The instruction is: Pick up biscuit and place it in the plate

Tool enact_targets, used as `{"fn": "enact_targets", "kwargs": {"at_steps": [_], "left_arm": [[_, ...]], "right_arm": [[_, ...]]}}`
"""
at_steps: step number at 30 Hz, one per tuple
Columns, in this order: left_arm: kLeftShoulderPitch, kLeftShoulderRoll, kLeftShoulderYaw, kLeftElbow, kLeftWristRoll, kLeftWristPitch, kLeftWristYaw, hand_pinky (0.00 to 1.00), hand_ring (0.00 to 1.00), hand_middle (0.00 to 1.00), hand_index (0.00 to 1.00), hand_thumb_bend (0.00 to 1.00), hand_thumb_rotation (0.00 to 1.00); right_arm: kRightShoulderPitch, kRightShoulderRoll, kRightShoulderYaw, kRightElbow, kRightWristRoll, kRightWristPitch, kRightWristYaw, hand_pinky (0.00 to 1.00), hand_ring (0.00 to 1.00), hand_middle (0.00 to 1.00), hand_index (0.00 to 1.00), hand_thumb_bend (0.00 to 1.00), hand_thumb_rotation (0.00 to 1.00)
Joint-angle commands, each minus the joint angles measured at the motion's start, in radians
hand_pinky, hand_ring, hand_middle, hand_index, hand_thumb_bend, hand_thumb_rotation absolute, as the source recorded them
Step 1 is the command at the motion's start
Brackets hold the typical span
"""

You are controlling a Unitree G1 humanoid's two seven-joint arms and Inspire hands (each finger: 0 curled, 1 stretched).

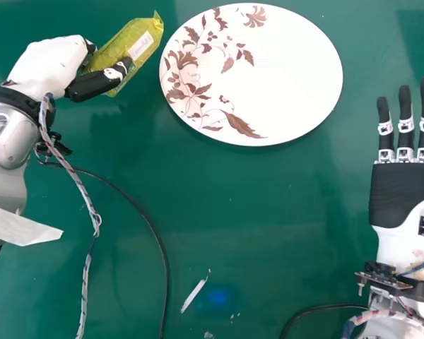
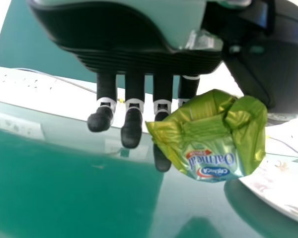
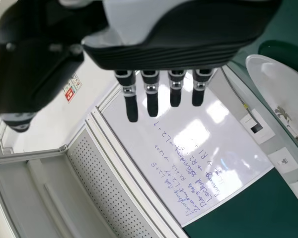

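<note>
The likeliest failure was a slip: the green-yellow, glossy plastic biscuit packet (image 1: 112, 55) was pinched between the thumb and finger of the left hand (image 1: 48, 62), the other fingers standing fairly straight and giving it little support. Its slick, crumpled film could have slid or twisted in that narrow grip, and squeezing harder might have broken the biscuits. The packet was near the left rim of the round white plate (image 1: 290, 70) with brown leaf print, but not over it, so letting go there would probably have dropped it on the green surface (image 1: 233, 212). Too low a path across might have knocked the rim and pushed the plate away.

In the head view the packet's long axis ran aslant, from the near left by the hand to the far right, its crimped end pointing away from the robot and up past the plate's left edge rather than at its middle. A pale label (image 1: 140, 45) faced the head camera. The right hand (image 1: 404, 192) was wide, fingers straight, well apart from the packet.
</note>
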Motion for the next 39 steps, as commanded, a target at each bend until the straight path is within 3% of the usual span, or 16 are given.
{"fn": "enact_targets", "kwargs": {"at_steps": [1,23,39], "left_arm": [[0.007,0.012,0.028,-0.016,-0.002,-0.006,0.015,0.07,0.13,0.23,0.47,0.50,0.14],[0.009,0.034,0.080,-0.035,-0.020,-0.017,0.008,0.02,0.12,0.22,0.47,0.50,0.14],[0.060,-0.041,0.111,-0.082,-0.023,-0.036,0.156,0.06,0.13,0.22,0.47,0.50,0.14]], "right_arm": [[0.012,0.019,0.001,-0.013,-0.011,-0.010,-0.009,0.96,1.00,0.96,0.91,0.98,0.45],[0.014,0.016,0.001,-0.010,-0.021,-0.017,-0.002,0.96,1.00,0.95,0.91,1.00,0.47],[0.012,0.007,0.001,-0.019,-0.011,-0.004,0.003,0.92,0.98,0.93,0.89,0.93,0.39]]}}
